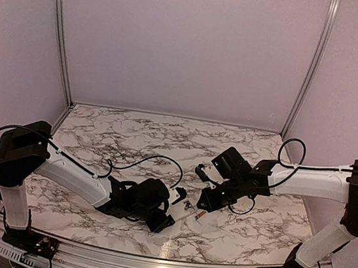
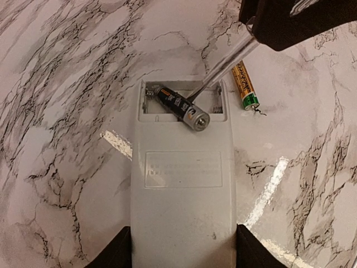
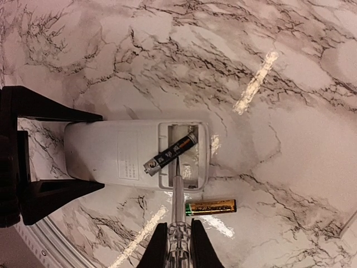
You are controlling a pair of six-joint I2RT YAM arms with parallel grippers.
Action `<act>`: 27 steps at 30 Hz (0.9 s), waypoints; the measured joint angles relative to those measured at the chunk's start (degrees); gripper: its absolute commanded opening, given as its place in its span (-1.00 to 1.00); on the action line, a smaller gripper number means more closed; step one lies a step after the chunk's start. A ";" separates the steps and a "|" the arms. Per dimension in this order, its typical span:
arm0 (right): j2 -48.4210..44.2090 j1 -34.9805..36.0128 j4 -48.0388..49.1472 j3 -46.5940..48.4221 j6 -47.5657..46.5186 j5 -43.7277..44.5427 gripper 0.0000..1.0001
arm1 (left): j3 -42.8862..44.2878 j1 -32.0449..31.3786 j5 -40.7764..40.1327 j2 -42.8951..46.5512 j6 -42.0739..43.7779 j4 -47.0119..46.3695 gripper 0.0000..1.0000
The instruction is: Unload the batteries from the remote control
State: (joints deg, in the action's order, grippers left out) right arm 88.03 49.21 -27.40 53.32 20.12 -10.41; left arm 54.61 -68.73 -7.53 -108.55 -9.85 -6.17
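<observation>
The white remote control (image 2: 183, 184) lies back up on the marble table, its battery bay open at the far end. My left gripper (image 2: 183, 258) is shut on the remote's near end. The dark battery (image 2: 182, 106) lies slanted in the bay, one end lifted over the rim. The orange-gold battery (image 2: 244, 85) lies on the table beside the remote. My right gripper (image 3: 177, 245) is shut on a clear-handled screwdriver (image 3: 177, 195), whose tip sits in the bay against the dark battery (image 3: 170, 152). The gold battery (image 3: 211, 207) lies right of the shaft. Both grippers meet mid-table in the top view, left (image 1: 162, 219) and right (image 1: 213, 201).
The metal rail of the table's near edge (image 3: 33, 245) runs close in front of the remote. My left gripper's black fingers (image 3: 56, 190) flank the remote (image 3: 111, 151) in the right wrist view. Pale walls with metal posts (image 1: 62, 46) enclose the table.
</observation>
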 measured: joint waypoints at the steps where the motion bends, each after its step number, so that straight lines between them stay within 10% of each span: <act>1: -0.17 0.00 0.04 0.00 0.07 0.31 -1.00 | 0.00 0.00 0.00 0.00 0.00 0.00 -0.24; 27: 0.28 0.00 2.12 -0.42 0.81 1.07 -1.00 | 0.00 0.00 0.04 0.00 -0.15 -0.02 -0.26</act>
State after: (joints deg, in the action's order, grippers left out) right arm 88.31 49.21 -25.28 52.90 20.93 -9.34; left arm 54.61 -68.73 -7.49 -108.55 -10.00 -6.20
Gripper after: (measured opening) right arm 0.107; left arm 0.581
